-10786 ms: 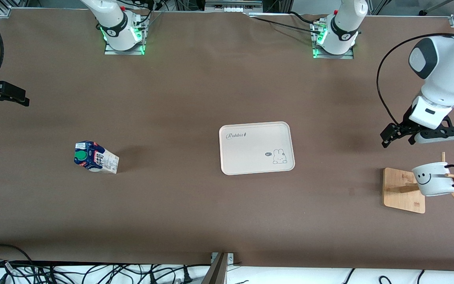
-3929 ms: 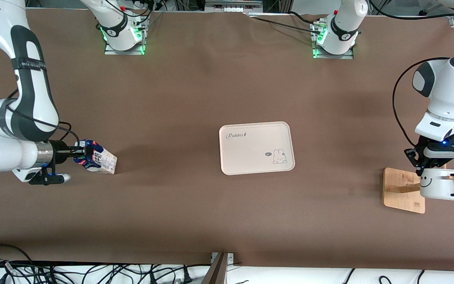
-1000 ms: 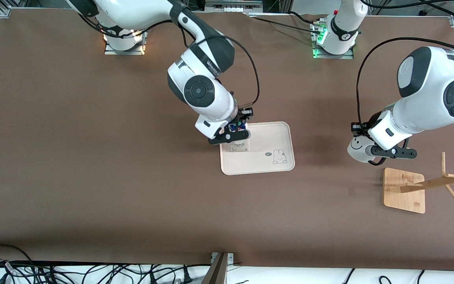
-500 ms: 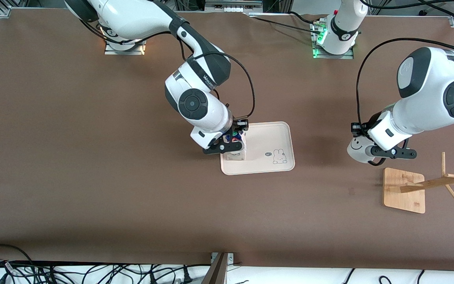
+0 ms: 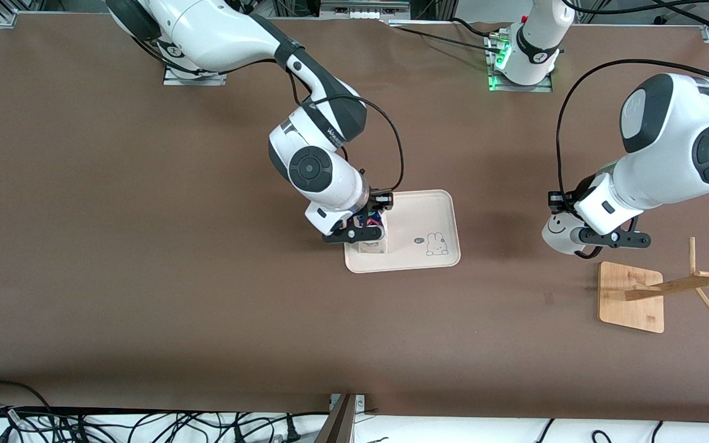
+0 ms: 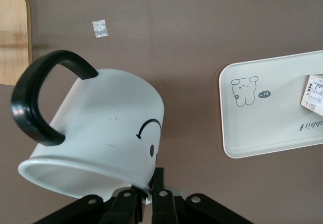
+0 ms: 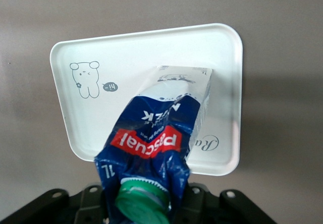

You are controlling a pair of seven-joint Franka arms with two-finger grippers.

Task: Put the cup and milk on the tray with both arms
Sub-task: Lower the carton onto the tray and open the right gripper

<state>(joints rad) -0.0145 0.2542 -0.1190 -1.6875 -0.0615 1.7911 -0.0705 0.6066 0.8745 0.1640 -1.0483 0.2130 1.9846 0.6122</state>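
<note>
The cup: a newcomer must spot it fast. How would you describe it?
Start at the cream tray mid-table, then go toward the left arm's end. There the left gripper holds the cup above bare table, close to the wooden stand. It alone is white with a black smiley.

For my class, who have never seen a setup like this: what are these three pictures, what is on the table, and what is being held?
Two white robot arms work at a brown table. One picture looks down from across the table; the other two come from cameras on each arm's wrist. The right gripper is at the milk carton, which stands on the cream Rabbit tray; whether its fingers have let go is unclear. The left gripper, shut, holds the smiley-face mug tilted in the air over bare table between the tray and a wooden mug stand.
</note>
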